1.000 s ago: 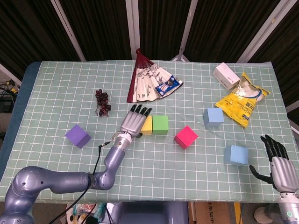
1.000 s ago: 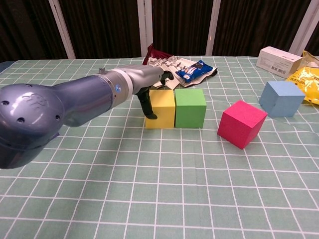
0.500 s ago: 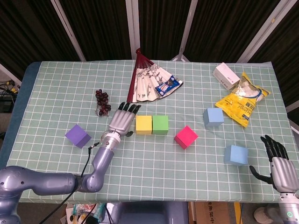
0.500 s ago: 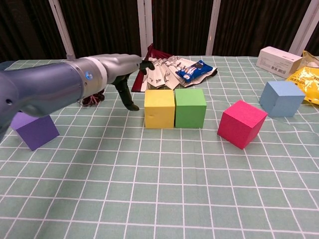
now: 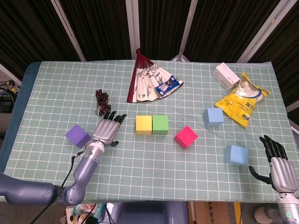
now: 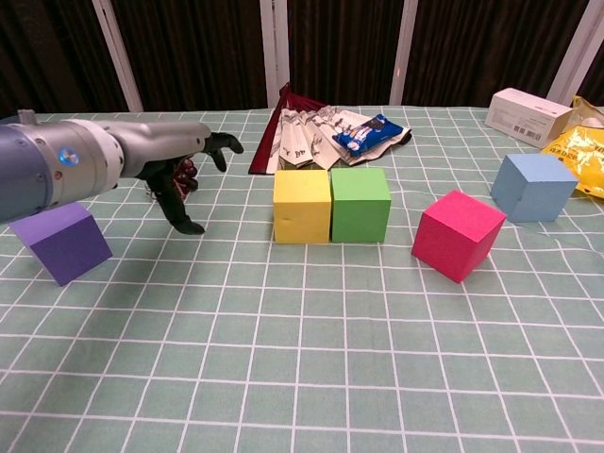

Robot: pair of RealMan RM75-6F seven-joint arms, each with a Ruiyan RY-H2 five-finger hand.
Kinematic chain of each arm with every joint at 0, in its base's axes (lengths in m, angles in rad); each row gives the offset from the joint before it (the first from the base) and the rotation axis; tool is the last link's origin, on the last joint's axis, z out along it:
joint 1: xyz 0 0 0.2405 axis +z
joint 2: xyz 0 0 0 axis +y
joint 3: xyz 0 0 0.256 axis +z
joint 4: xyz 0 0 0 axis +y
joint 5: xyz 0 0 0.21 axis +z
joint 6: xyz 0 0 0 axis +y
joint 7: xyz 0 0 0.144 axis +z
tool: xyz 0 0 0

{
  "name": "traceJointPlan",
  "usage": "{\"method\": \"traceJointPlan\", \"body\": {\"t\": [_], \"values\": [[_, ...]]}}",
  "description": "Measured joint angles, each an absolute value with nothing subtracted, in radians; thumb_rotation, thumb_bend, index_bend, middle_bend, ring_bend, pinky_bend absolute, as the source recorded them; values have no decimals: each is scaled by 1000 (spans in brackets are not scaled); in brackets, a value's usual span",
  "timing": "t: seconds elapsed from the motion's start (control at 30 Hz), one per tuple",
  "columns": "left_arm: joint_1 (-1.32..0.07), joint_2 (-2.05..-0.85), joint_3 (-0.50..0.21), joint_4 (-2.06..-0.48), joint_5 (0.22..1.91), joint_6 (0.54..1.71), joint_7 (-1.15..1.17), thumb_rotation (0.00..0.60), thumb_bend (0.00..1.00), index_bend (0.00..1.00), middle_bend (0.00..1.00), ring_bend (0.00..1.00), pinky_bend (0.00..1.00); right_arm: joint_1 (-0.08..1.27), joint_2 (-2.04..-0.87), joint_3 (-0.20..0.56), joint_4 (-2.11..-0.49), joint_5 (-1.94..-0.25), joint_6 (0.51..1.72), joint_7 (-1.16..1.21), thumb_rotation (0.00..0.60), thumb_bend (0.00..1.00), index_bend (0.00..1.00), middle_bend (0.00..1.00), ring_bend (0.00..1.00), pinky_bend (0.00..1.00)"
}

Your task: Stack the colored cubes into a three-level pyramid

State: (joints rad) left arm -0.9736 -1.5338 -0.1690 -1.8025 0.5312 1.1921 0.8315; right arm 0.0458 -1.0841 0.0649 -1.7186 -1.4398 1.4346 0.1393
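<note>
We count six foam cubes on the desk: one purple cube [image 5: 77, 136], one yellow cube [image 5: 144, 124], one green cube [image 5: 160, 124], one magenta-pink cube [image 5: 186, 136], and two light blue cubes [image 5: 213, 117] [image 5: 235, 155]. Alongside them we see one folding paper fan [image 5: 147, 81], one bunch of dark grapes [image 5: 103, 102], one white box [image 5: 226, 75], one yellow snack bag [image 5: 243, 101], one small blue packet [image 5: 167, 86].

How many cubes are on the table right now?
6. Yellow cube and green cube side by side at centre, pink cube to their right, purple cube at left, two blue cubes at right. None looks hidden.
</note>
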Motion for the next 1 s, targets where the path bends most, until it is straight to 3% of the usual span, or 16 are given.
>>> {"method": "traceJointPlan", "body": {"t": [1.0], "values": [[-1042, -1696, -186, -1656, 463, 1141, 873, 600, 275, 0, 169, 0, 0, 45, -1079, 66, -1718, -1435, 1432, 150, 600, 299, 0, 0, 0, 0]]}}
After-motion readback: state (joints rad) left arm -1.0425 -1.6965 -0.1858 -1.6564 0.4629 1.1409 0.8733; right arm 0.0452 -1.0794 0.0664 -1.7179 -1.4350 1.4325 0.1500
